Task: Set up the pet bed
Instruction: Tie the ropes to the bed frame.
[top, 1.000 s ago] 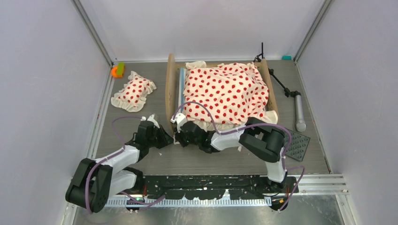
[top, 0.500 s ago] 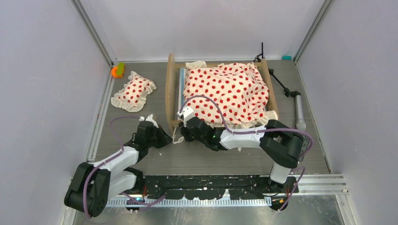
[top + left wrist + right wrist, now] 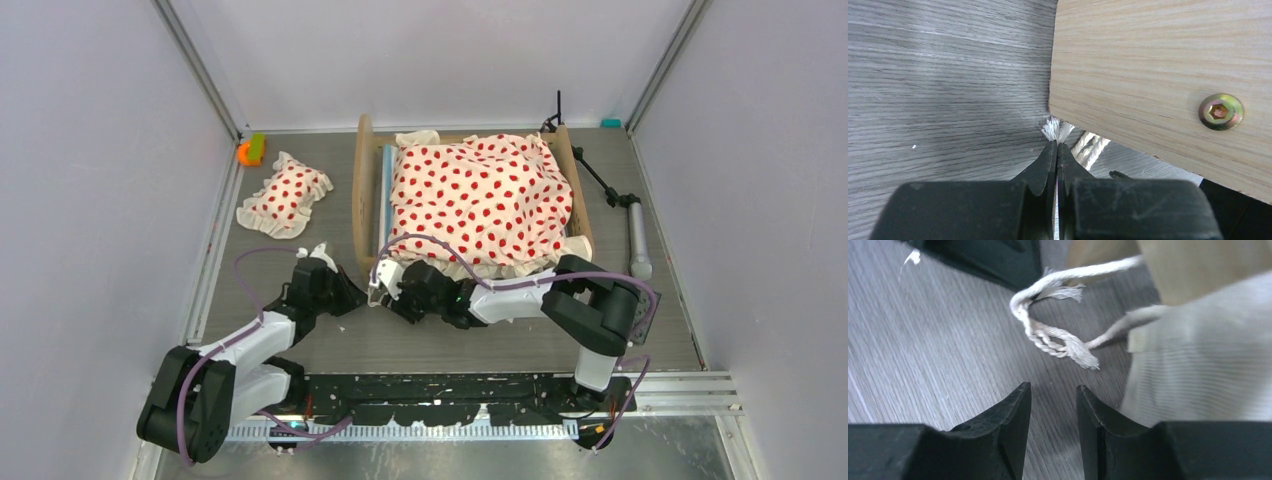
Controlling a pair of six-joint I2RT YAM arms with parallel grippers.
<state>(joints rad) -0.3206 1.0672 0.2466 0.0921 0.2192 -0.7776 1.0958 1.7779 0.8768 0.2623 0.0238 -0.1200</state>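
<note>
Showing the near-left corner of the bed [image 3: 362, 190], where both grippers met at a loose cord [image 3: 1068, 342]. The bed stood mid-table toward the far side, its long axis running left to right. Its spotted bedding [image 3: 480, 195] was heaped over the mattress [image 3: 385, 190].

The left gripper [image 3: 1055, 150] lay low over the table [image 3: 948, 75] with its jaws pressed together. A frayed white tuft stood out at their tips, so they appeared to pinch the cord, just beside the lower corner of the left end board [image 3: 1158, 60]. The right gripper [image 3: 1053, 389] faced it from the other side, jaws part spread with nothing between them.

From the right gripper the cord lay straight ahead, just beyond the fingertips and apart from them, flat on the table. It ran roughly crosswise to the jaws' reach, from the bedding's hem on the right to a bend near the left gripper. A fresh grasp by the right gripper would, on this reading, call for a short advance forward and down. The left arm appeared to be in contact; the right was near but clear.

Counts:
- one bed, with two end boards
- one bedding cover
- one pillow [image 3: 283, 195], well apart to the left
- two grippers
- one bolt [image 3: 1220, 111] in the board
- two frayed ends in the right wrist view; whether they belonged to one cord or two could not be told
</note>
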